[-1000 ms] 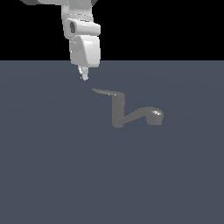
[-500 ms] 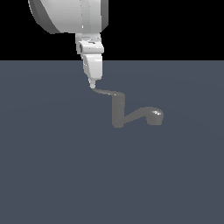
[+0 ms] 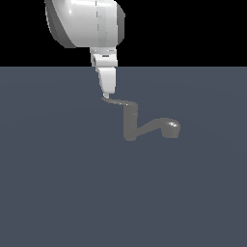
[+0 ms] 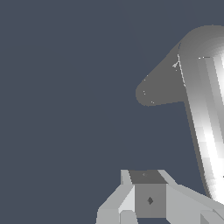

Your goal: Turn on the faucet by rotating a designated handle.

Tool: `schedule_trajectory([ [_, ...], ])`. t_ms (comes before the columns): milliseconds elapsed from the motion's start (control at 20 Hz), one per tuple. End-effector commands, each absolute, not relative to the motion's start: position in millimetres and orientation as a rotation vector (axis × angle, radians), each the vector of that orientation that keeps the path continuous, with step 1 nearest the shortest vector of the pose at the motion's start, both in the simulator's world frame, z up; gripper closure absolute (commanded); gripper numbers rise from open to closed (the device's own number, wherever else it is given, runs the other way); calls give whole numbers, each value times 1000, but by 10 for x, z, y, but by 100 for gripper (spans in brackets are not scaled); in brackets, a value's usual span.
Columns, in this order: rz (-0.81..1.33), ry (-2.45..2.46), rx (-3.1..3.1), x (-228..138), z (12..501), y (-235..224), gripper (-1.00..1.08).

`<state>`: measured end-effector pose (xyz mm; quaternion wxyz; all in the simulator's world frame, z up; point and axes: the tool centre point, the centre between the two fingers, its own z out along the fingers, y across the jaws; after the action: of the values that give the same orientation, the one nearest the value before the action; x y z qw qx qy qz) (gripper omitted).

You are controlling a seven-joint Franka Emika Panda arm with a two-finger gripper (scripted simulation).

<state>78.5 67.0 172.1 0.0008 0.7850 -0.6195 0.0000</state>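
Exterior view: the tool [image 3: 105, 95] hangs at the free tip of the handle [image 3: 119, 102], on the faucet [image 3: 144, 126]'s left; whether it is clenched I cannot tell. The faucet stands mid-desk [image 3: 58, 193], blue-grey under black. Since half a second ago the tool has dropped closer to the tip.

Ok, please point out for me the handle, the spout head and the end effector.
handle [image 3: 119, 102], exterior view, middle of the thin lever.
spout head [image 3: 171, 128], exterior view, rounded shiny end.
end effector [image 3: 105, 95], exterior view, tip at the handle's free end.
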Motion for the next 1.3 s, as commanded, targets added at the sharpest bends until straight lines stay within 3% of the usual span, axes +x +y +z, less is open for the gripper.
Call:
schedule_trajectory([
  [0, 1, -1952, 2461, 799, 1718, 664, 108],
  [350, 0, -1947, 2466, 790, 1729, 671, 108],
  [1250, 0, -1947, 2466, 274, 1729, 640, 108],
])
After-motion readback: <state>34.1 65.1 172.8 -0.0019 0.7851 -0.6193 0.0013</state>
